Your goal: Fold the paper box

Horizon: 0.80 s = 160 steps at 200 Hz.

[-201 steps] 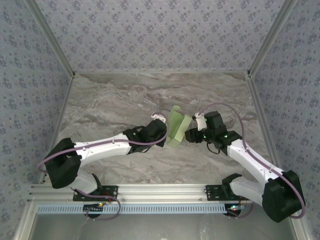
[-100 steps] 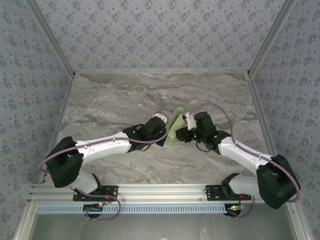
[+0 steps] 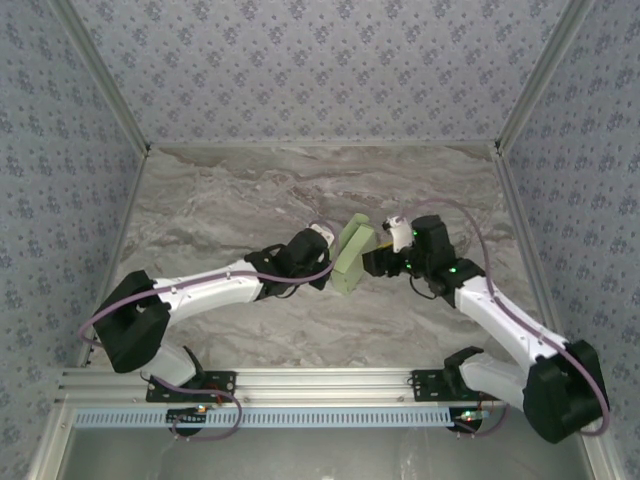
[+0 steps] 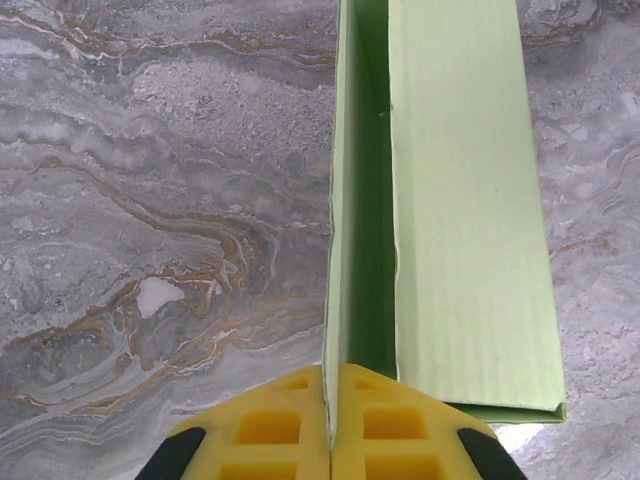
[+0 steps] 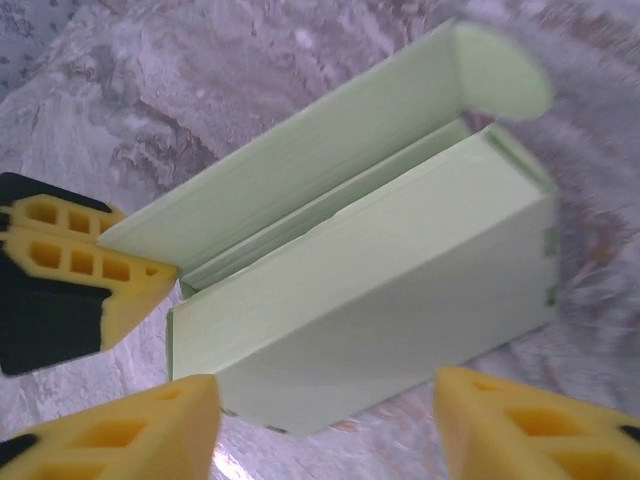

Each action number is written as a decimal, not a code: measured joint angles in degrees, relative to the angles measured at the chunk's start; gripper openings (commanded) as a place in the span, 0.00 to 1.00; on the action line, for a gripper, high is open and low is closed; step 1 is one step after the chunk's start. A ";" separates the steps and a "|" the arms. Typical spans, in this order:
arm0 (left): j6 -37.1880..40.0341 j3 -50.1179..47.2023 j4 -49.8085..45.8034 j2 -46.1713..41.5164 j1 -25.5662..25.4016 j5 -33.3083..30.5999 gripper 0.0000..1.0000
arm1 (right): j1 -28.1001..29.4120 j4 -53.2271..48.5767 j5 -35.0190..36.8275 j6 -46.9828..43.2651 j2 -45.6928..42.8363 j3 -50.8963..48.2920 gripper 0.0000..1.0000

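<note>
Yellow pads of the left gripper (image 4: 330, 400) are pressed together on one thin wall of the box (image 4: 460, 200), holding it at the middle of the marble table (image 3: 220, 200), between the two arms. Facing it, the right gripper (image 5: 325, 385) is spread wide, a finger to either side of the box's near end and clear of it. Farther on, the long trough shows bare green card inside, and its round-tabbed lid flap stands open.
</note>
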 measured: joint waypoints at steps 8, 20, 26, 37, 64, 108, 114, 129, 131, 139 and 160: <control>0.37 0.00 0.00 0.00 0.13 0.04 0.05 | -1.25 -1.90 -0.24 -2.51 -2.19 0.37 0.70; 1.03 0.00 0.00 0.00 0.35 0.20 0.05 | -2.14 -4.37 -0.24 -6.67 -4.70 1.09 0.76; 1.44 0.00 0.00 0.00 0.37 0.20 0.05 | -2.19 -5.88 -0.15 -9.40 -5.62 1.64 0.80; 2.01 0.00 0.00 0.00 0.42 0.22 0.05 | -2.16 -8.11 -0.04 -14.71 -6.51 2.71 0.85; 4.72 0.00 0.07 0.00 0.48 1.51 0.05 | -2.08 -12.74 -0.17 -30.45 -5.53 5.77 0.98; 9.01 0.00 0.24 0.00 0.68 3.85 0.06 | -2.08 -20.41 -4.96 -61.22 2.69 11.02 1.00; 9.46 0.00 0.24 0.00 0.70 4.04 0.06 | -1.86 -21.16 -5.51 -64.26 4.17 12.00 1.00; 10.29 0.00 0.26 0.00 0.72 4.42 0.06 | -0.57 -22.58 -5.55 -70.16 7.63 14.93 1.00; 10.38 0.00 0.24 0.00 0.72 4.46 0.06 | -0.31 -22.84 -5.51 -70.86 8.13 15.47 1.00; 10.73 0.00 0.26 0.00 0.72 4.72 0.06 | 1.05 -24.11 -4.96 -73.66 10.40 17.88 1.00; 11.50 0.00 0.26 -0.02 0.72 5.55 0.06 | 4.17 -27.45 -3.17 -78.99 16.61 24.39 1.00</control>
